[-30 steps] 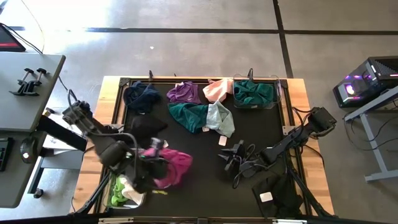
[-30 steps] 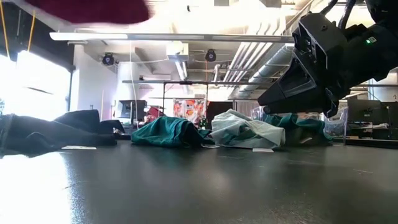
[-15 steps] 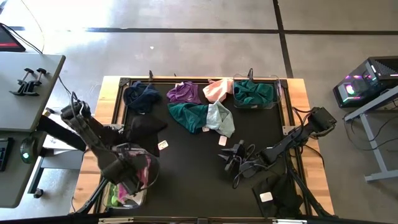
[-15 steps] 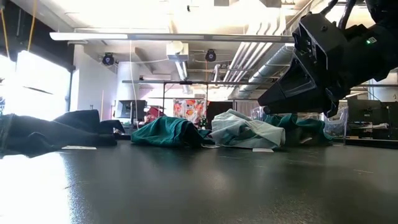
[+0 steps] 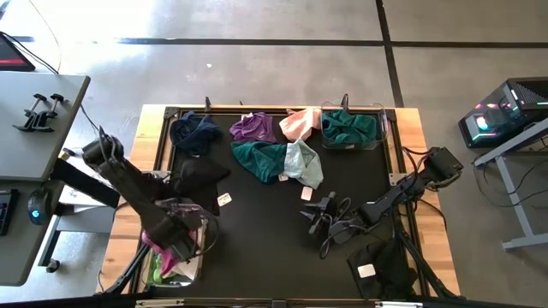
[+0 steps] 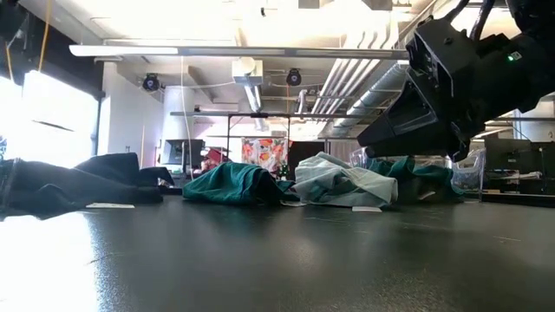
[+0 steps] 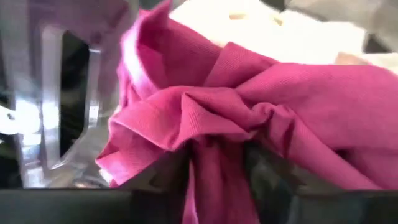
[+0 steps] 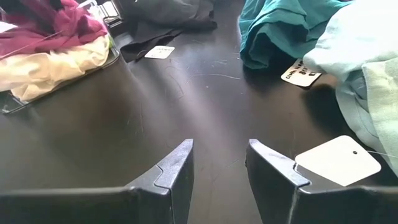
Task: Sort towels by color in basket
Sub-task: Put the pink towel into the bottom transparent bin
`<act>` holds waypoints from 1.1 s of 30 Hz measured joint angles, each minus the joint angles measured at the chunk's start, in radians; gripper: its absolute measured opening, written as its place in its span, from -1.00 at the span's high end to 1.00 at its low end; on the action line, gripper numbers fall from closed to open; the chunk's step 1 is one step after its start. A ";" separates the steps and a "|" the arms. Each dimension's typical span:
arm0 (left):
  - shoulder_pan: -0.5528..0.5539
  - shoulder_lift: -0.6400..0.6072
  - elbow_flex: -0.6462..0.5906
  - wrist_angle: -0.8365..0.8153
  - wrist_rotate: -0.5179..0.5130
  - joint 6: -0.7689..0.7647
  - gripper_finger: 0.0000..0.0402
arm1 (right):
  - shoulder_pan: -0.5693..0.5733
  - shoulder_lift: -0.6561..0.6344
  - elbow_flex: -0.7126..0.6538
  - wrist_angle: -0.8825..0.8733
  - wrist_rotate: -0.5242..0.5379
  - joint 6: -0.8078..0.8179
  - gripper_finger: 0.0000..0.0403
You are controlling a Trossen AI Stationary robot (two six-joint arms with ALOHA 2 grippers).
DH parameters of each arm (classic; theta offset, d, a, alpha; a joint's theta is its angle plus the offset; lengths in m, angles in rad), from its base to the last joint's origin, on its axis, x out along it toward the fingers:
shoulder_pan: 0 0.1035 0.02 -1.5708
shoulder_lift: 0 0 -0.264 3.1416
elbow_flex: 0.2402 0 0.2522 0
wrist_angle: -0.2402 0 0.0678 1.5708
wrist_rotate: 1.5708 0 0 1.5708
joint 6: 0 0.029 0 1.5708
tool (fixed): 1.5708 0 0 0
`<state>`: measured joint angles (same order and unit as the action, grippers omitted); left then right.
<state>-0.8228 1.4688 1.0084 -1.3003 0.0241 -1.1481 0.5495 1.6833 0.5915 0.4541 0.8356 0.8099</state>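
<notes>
**A:** How far along is the sorting?

**B:** Early to middling, I am judging. The left hand [image 7: 214, 168] is hanging over the clear basket [image 5: 199, 272] at the near-left corner of the counter [image 5: 282, 248]. The magenta towel [image 7: 249, 106] is bunching between its fingers and lying on the white towel [image 8: 56, 65] inside. I cannot tell whether the hand is pinching the cloth or spreading around it.

**A:** And the other basket?

**B:** The far-right basket [image 5: 381, 137] is holding 1 teal towel [image 5: 347, 127]. That is looking sorted.

**A:** What is waiting?

**B:** Most of the pile. A navy towel [image 5: 195, 133], a purple towel [image 5: 253, 128] and a pink towel [image 5: 300, 124] are lying along the far edge. A second teal cloth [image 5: 259, 160] and a mint towel [image 5: 304, 162] are touching each other mid-counter. 1 black towel [image 5: 201, 177] is lying near the left basket, and another black cloth [image 5: 381, 269] is sitting at the near-right corner.

**A:** Is the right hand doing anything?

**B:** The right hand [image 8: 219, 148] is hovering low over bare counter near the middle, fingers spread, gripping nothing. A white paper tag [image 8: 339, 160] is lying just beside it.
</notes>
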 joint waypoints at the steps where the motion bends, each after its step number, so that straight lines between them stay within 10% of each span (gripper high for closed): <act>1: 0.005 -0.017 0.021 -0.028 -0.001 -0.001 0.24 | 0.000 0.000 0.000 0.000 0.000 0.001 0.32; 9: 0.018 -0.167 0.185 -0.137 0.043 -0.223 0.14 | 0.000 0.000 0.000 0.001 0.000 -0.002 0.32; 17: 0.003 -0.175 0.065 -0.235 0.180 -0.402 0.44 | 0.000 0.000 0.000 -0.001 0.000 -0.005 0.32; 26: 0.012 -0.077 -0.171 0.309 0.162 -0.238 0.79 | 0.000 0.000 0.000 -0.001 0.000 -0.006 0.32; 33: 0.025 -0.009 -0.247 0.402 0.036 -0.144 0.91 | 0.000 0.000 0.000 -0.001 0.000 -0.006 0.32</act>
<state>-0.7975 1.4597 0.7612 -0.8982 0.0600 -1.2917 0.5495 1.6833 0.5915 0.4530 0.8356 0.8040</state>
